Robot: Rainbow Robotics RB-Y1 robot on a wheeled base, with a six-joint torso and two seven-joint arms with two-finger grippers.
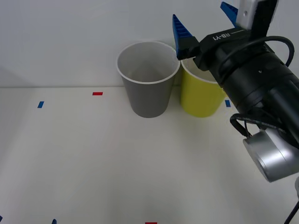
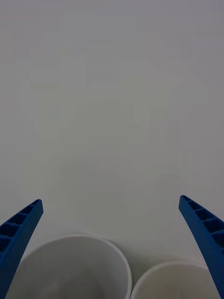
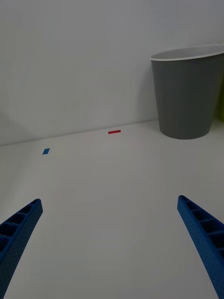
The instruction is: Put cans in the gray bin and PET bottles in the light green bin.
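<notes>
Right tool over bins, empty

The right tool [image 1: 204,21] is held wide open and empty above the gray bin [image 1: 148,79] and light green bin [image 1: 201,95], which touch at the surface's [image 1: 93,163] rear. The left tool [image 3: 112,247] is spread open, empty, low over the surface.

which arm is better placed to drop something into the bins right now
Right. The right gripper, open and empty, hangs above the gray bin and light green bin; the left gripper is low over the table.
</notes>
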